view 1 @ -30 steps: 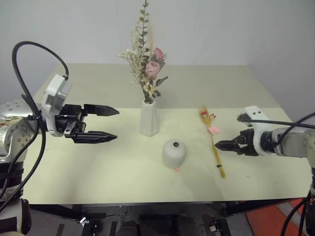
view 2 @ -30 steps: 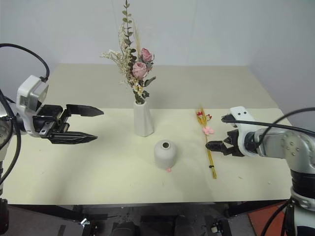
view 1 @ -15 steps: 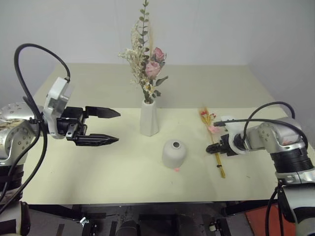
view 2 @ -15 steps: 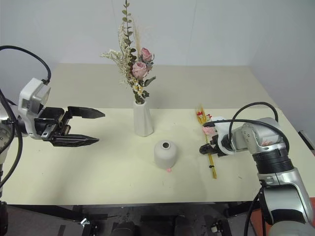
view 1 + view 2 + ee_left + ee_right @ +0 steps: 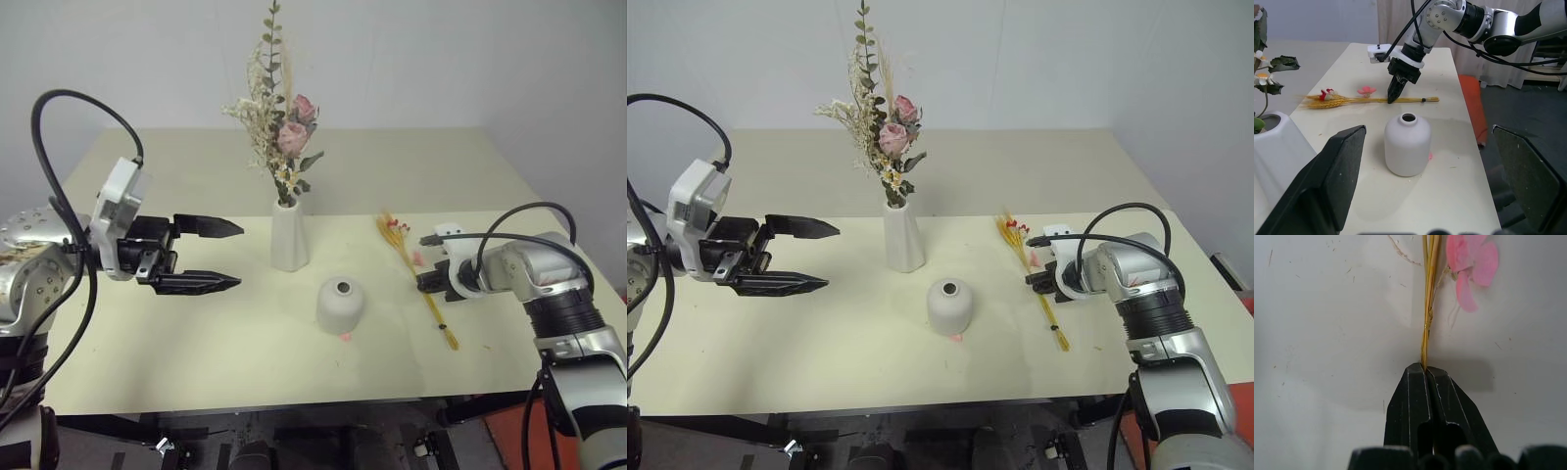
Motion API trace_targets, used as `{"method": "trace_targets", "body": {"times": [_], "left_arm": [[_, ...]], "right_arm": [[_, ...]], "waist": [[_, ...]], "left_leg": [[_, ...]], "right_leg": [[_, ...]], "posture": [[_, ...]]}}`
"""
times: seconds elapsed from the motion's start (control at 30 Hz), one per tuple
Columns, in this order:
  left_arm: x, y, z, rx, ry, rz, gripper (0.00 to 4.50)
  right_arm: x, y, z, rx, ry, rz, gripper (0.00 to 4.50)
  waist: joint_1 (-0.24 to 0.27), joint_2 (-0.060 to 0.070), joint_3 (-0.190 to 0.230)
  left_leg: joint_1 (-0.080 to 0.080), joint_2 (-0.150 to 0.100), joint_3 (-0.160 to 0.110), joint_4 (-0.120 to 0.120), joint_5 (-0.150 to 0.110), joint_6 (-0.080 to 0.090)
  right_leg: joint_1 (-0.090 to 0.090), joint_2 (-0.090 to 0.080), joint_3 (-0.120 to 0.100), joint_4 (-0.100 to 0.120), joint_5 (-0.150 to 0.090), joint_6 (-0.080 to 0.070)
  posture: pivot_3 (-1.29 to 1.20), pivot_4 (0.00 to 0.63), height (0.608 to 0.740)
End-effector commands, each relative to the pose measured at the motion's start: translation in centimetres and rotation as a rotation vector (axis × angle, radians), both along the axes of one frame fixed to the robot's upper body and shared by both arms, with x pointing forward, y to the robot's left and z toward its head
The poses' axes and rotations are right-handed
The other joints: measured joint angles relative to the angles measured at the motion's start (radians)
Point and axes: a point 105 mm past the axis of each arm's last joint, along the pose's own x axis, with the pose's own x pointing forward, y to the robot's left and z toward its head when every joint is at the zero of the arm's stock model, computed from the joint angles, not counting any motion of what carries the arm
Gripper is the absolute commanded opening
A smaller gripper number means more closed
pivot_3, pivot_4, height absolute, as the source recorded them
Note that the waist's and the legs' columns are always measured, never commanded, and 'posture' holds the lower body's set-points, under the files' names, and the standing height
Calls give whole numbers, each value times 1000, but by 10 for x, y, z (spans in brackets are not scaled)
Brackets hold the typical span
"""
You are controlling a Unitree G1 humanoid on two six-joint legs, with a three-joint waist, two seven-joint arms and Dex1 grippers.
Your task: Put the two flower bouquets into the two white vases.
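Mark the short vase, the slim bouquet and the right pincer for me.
short vase [image 5: 340, 305], left eye view, on its rounded body.
slim bouquet [image 5: 399, 238], left eye view, on its yellow stalks.
right pincer [image 5: 1392, 95], left wrist view, at the closed fingertips.

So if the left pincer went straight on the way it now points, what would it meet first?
Probably the short white vase: the open left pincer points across the table toward it. Depth is unclear, so it could pass just over it.
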Motion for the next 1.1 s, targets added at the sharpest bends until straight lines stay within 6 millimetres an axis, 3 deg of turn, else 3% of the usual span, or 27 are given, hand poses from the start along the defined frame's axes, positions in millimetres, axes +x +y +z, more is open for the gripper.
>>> {"method": "trace_targets", "body": {"times": [0.03, 0.23, 0.33, 0.67, 0.83, 1.1], "left_arm": [[-4, -1, 9, 2, -41, -6, 4500], [-2, -3, 9, -4, -36, -7, 4500], [0, -1, 9, -8, -31, -3, 4500], [7, -3, 10, -11, -29, -18, 4500], [8, -6, 12, -12, -32, -27, 4500], [8, -10, 13, -13, -32, -42, 4500]], "right_arm": [[6, -3, 28, 70, -147, -25, 31], [0, -7, 74, 144, -475, -35, 31], [-16, 0, 101, 230, -741, -27, 31], [-63, 64, 151, 522, -1092, 321, 31], [-76, 89, 166, 616, -1179, 424, 31], [-81, 121, 160, 689, -1172, 517, 31]], "waist": [[1, 0, 0], [6, 0, 0], [7, 0, 0], [0, 1, 1], [1, 1, 1], [2, 1, 1]], "left_leg": [[0, 0, 0, 0, 0, 0], [-1, 0, 0, -1, 0, 0], [-1, 0, -1, -2, 0, 0], [3, 0, -1, -3, 0, 0], [3, 0, -1, -3, 0, 0], [3, 0, -1, -3, 0, -1]], "right_leg": [[0, 0, 0, 0, 0, 0], [-1, -1, 0, 0, 0, 0], [-1, 0, -1, -1, 0, 0], [0, 1, 0, 1, 0, 0], [0, 1, 0, 1, 0, 0], [0, 0, 0, 1, 0, 0]], "posture": [[0, 150, 740], [0, 150, 740], [0, 150, 740], [0, 150, 740], [0, 150, 740], [0, 150, 740]]}}
